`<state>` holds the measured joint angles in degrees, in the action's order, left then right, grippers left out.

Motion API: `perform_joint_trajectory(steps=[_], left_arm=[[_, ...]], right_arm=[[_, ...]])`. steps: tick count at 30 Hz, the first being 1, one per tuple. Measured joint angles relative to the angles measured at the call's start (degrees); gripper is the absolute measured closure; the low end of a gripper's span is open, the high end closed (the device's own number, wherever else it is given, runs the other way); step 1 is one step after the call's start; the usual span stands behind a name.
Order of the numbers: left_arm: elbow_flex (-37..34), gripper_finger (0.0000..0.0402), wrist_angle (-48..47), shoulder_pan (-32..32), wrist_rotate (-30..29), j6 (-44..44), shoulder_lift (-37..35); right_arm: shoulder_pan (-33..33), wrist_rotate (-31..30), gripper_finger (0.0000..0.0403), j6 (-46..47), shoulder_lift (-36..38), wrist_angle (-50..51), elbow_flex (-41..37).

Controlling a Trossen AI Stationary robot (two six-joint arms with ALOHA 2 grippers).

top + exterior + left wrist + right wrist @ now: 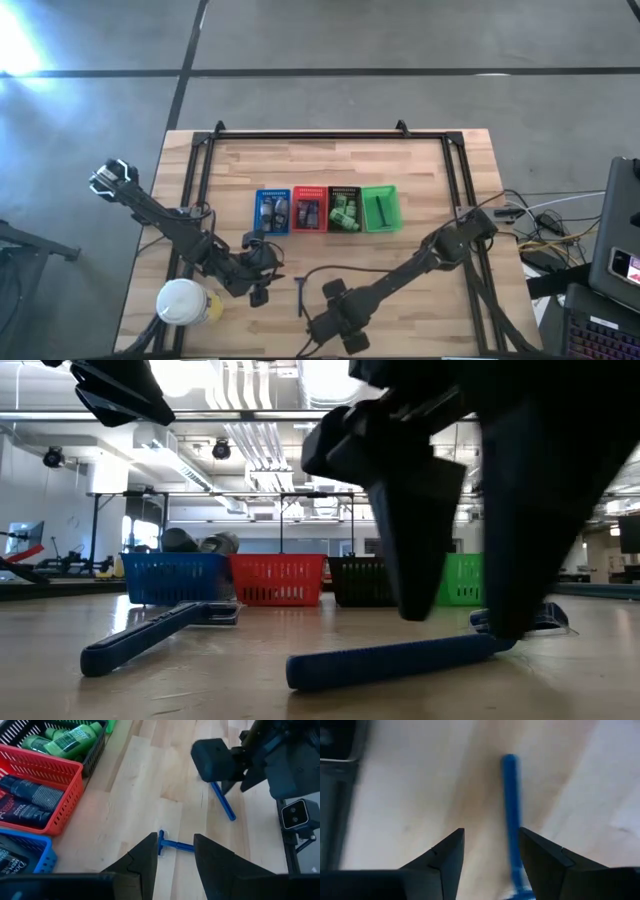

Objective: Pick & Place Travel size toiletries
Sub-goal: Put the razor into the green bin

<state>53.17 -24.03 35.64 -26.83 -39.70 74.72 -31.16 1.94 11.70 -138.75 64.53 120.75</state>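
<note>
Two blue razors lie loose on the counter (420,180), lower centre of the high view, not yet sorted. One razor (172,845) sits head-left just ahead of the left gripper (175,857), whose fingers stand apart with the handle running across from one to the other, not lined up for a pinch. The second razor (512,815) runs up between the right gripper (490,852) fingers, also spread apart, nothing clamped yet; in the left wrist view it shows as a blue stick (222,802) under the right arm's wrist, upper right of frame. The low view has both handles flat on the wood, one at lower left (150,635), one at lower centre (390,657).

Sorted stock sits in the row of baskets mid-counter: blue basket (272,211) and red basket (307,210) with dark tubes, black basket (344,209) with green bottles (70,737), green basket (380,208) with one dark razor-like item already inside. Likely the loose razors belong there, sorted by kind. A white-lidded round container (183,302) stands at the lower left of the high view, clear of the work.

Judgement: only the right arm is at pre-grasp over its razor, the left is held high and to the side of its own; thin flat handles need a low, centred close.
</note>
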Motion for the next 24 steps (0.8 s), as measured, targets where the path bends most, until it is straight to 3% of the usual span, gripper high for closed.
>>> perform_joint_trajectory(steps=[5, 14, 17, 24], left_arm=[[0.0, 0.0271, 0.0, 0.0, 0.0, -2.1, 0.0], [0.0, 0.0271, 0.0, 0.0, 0.0, -2.4, 0.0], [0.0, 0.0271, 0.0, -0.1, 0.0, -2.4, 0.0], [0.0, 0.0271, 0.1, -0.1, -0.2, -5.3, 0.0]], right_arm=[[0.1, -6.7, 0.0213, 0.5, 0.0, 0.4, -0.9], [0.1, -4.7, 0.0229, -5.9, 0.0, 0.4, -4.2], [0.7, -1.2, 0.0254, -6.6, 0.5, -0.2, -6.5], [0.5, -1.0, 0.0356, -11.9, 1.4, -0.7, -8.1]])
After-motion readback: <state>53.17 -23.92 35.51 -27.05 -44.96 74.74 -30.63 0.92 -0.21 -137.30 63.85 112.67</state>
